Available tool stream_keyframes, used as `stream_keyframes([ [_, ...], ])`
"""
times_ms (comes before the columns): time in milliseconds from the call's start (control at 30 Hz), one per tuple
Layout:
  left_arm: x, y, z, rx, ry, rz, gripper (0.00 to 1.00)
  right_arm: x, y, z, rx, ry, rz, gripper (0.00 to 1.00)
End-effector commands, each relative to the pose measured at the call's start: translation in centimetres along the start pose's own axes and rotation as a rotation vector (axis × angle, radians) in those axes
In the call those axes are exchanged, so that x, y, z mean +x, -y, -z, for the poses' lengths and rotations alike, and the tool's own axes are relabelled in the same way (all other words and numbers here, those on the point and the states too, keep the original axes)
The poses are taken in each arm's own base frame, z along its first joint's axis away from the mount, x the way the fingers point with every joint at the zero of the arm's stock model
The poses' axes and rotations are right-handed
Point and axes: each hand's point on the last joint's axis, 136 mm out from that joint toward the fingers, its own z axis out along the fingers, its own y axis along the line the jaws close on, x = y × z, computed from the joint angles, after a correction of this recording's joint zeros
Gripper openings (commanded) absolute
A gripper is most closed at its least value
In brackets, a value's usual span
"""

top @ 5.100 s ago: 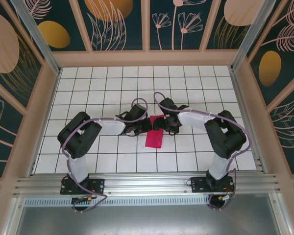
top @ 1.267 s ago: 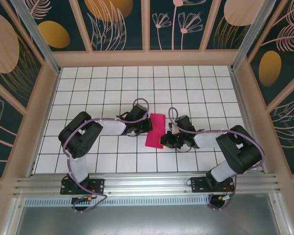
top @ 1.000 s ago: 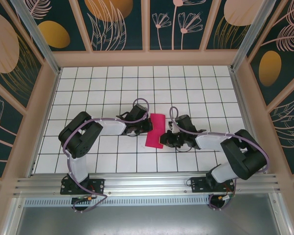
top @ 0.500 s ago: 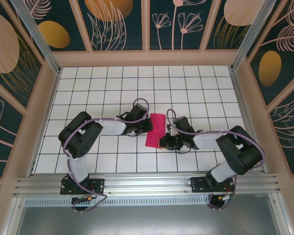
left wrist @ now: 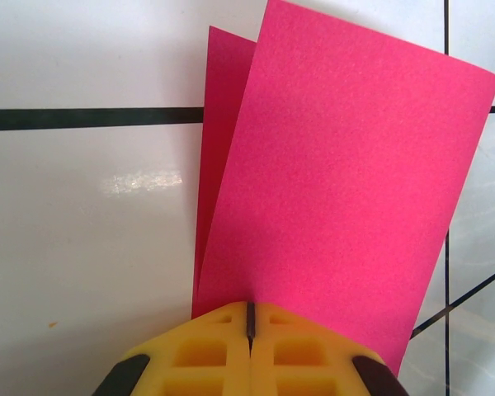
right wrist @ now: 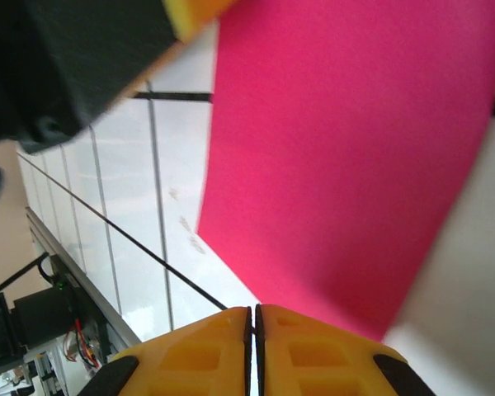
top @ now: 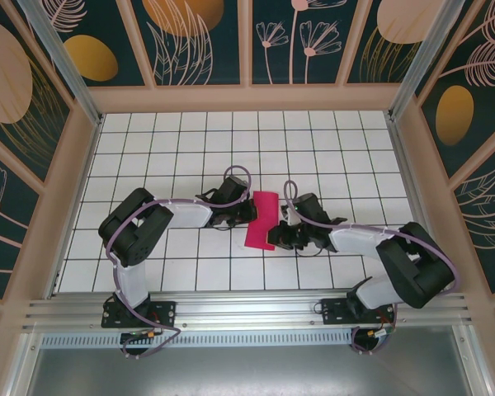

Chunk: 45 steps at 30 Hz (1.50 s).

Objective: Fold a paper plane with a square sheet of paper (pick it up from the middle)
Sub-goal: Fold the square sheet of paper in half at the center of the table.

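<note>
Centrally, paper (top: 262, 213) lies between left claw (top: 250, 217), right claw (top: 273, 239).

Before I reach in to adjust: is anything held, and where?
The left gripper, jaws shut, presses down the folded paper at its edge; right gripper: unclear.

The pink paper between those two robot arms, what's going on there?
Both arms are working a folded square sheet of paper lying flat. The left gripper, shut, presses its tips on one long edge, seemingly pinning it. The right gripper, slightly open, sits at the opposite edge's near end. It's a narrow rectangle, layers offset; no plane yet.
</note>
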Motion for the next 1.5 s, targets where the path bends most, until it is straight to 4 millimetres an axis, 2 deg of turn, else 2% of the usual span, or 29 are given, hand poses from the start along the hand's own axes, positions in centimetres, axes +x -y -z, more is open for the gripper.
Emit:
stream_keyframes([
  [0, 3.4, -4.9, -1.2, -0.160, -0.094, 0.016, 0.00, 1.6, 2.0, -0.9, 0.045, -0.052, -0.035, 0.14],
  [100, 3.4, -4.9, -1.2, -0.159, -0.093, 0.014, 0.00, 2.0, 3.3, -1.0, 0.100, -0.070, -0.051, 0.14],
  [200, 3.4, -4.9, -1.2, -0.158, -0.094, 0.015, 0.00, 1.6, 2.7, -0.5, 0.102, -0.055, -0.037, 0.14],
  [333, 3.3, -4.8, -1.2, -0.157, -0.093, 0.017, 0.00, -1.4, -0.2, 1.2, 0.076, 0.046, 0.014, 0.15],
  [433, 3.4, -4.9, -1.2, -0.157, -0.093, 0.017, 0.00, -4.4, -0.8, 2.3, 0.086, 0.158, 0.016, 0.16],
  [500, 3.5, -5.0, -1.2, -0.159, -0.094, 0.018, 0.00, -5.7, -1.0, 2.5, 0.054, 0.200, 0.012, 0.17],
  [567, 3.5, -5.0, -1.2, -0.160, -0.096, 0.017, 0.00, -6.0, -1.1, 2.1, 0.039, 0.195, 0.027, 0.17],
  [633, 3.6, -5.1, -1.2, -0.161, -0.098, 0.018, 0.00, -6.9, -0.3, 2.0, 0.042, 0.162, -0.008, 0.17],
  [700, 3.6, -5.1, -1.2, -0.162, -0.097, 0.020, 0.00, -6.8, -0.5, 1.3, 0.004, 0.115, -0.004, 0.16],
  [833, 3.6, -5.1, -1.2, -0.159, -0.100, 0.019, 0.00, -6.3, 0.4, 0.2, -0.006, 0.083, -0.003, 0.16],
  [1067, 3.7, -5.2, -1.2, -0.164, -0.102, 0.018, 0.00, -5.1, 5.2, -0.8, 0.158, 0.068, -0.079, 0.16],
  [1133, 3.7, -5.2, -1.3, -0.164, -0.102, 0.018, 0.00, -4.8, 6.0, -1.0, 0.190, 0.054, -0.094, 0.16],
  [1267, 3.6, -5.1, -1.2, -0.165, -0.100, 0.016, 0.00, -5.5, 3.9, -0.1, 0.135, 0.074, -0.069, 0.16],
  [1400, 3.6, -5.2, -1.2, -0.173, -0.106, 0.008, 0.00, -7.5, -0.2, 1.5, 0.023, 0.135, 0.002, 0.16],
  [1467, 3.6, -5.2, -1.2, -0.174, -0.106, 0.008, 0.00, -8.3, -1.4, 1.9, -0.011, 0.153, 0.024, 0.16],
])
